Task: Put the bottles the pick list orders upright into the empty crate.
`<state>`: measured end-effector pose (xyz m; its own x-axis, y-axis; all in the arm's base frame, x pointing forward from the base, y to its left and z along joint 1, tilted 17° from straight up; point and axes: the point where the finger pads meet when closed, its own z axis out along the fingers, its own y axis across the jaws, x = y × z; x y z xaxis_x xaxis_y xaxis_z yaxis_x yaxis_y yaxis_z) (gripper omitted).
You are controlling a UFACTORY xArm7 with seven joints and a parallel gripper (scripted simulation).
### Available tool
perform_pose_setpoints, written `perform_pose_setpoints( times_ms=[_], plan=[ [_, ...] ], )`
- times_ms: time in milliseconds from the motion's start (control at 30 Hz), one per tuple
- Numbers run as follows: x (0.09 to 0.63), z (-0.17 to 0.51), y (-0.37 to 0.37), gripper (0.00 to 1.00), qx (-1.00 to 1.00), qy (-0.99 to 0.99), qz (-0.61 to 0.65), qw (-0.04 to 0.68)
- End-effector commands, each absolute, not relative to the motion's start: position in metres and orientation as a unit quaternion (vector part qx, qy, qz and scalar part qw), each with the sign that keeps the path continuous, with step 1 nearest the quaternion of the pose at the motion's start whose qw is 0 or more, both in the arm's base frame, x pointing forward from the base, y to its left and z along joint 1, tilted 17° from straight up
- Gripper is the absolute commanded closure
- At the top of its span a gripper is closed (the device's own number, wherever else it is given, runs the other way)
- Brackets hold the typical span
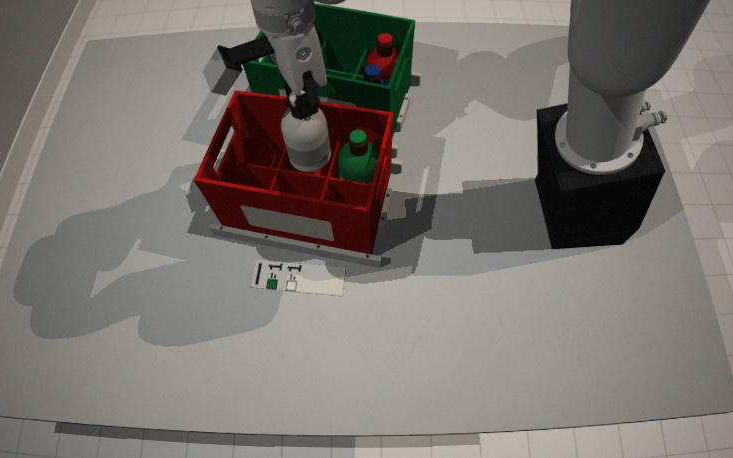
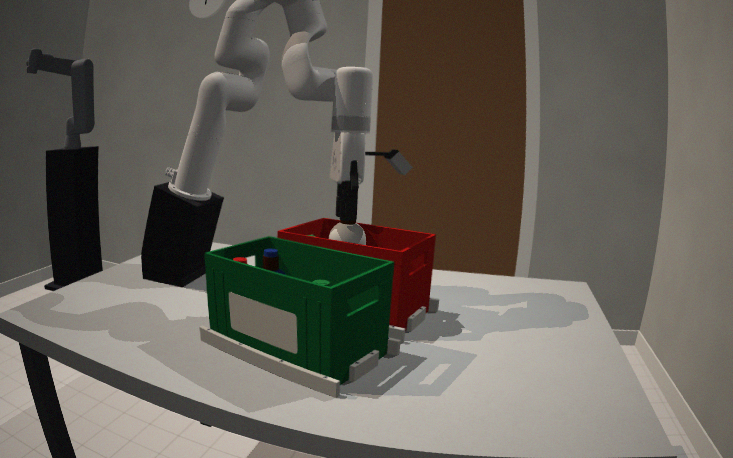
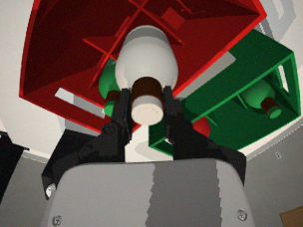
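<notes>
My gripper (image 1: 303,102) (image 2: 347,219) (image 3: 147,99) is shut on the neck of a white bottle (image 1: 306,139) (image 2: 347,233) (image 3: 147,60). The bottle is upright, its lower part inside the red crate (image 1: 286,216) (image 2: 414,279) (image 3: 30,75), over the back middle compartment; its base is hidden. A green bottle (image 1: 357,162) (image 3: 107,82) stands in the compartment beside it. The pick list (image 1: 323,280) shows green 1, white 1. The green crate (image 1: 346,91) (image 2: 277,319) (image 3: 199,100) holds a red bottle (image 1: 381,56) (image 3: 201,126), a blue-capped bottle (image 1: 372,72) (image 2: 270,259) and a green bottle (image 3: 259,95).
Pale rails (image 1: 300,243) (image 2: 266,361) lie along the feet of both crates on the table (image 1: 414,353) (image 2: 528,398). The crates stand close together. The black arm base (image 1: 596,205) (image 2: 178,239) stands beyond one short side. Inner dividers split the red crate.
</notes>
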<state>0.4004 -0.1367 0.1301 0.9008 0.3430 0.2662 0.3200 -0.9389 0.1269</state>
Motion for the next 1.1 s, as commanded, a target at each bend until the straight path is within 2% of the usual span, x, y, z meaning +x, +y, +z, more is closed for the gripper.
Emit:
perform_pose_setpoints(
  times_ms=[0, 1067],
  plan=[
    [0.403, 0.128, -0.137, 1.0, 0.974, 0.17, 0.145, 0.041],
    [0.411, 0.101, -0.138, 1.0, 0.974, 0.17, 0.145, 0.041]
  ],
)
